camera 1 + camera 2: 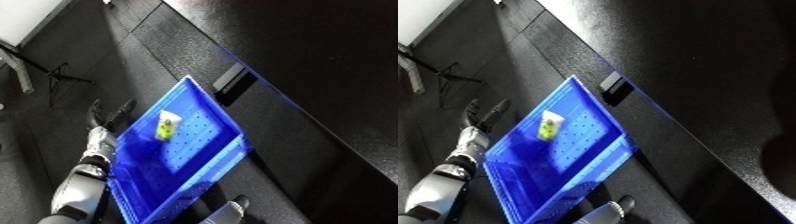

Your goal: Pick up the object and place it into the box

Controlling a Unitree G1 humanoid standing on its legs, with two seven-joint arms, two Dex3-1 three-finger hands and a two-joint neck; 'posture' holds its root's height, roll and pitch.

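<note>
Object (167, 126) lies inside the blue bin (218, 107), near its 11 o'clock wall. Left hand (484, 114) empty, fingers relaxed, outside bin at 9 o'clock. Right hand (624, 203) barely visible; cannot tell. Risk: withdrawing arm could clip the rim and shift the bin.

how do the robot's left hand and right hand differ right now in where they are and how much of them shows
The left hand is raised beside the blue bin's left wall, fingers straight and spread, in full view; the right hand sits low near the picture's bottom edge, below the bin, with only a dark tip showing, so its fingers cannot be read. The left forearm shows along its length; the right barely shows. Neither touches the yellow-green object lying inside the bin.
</note>
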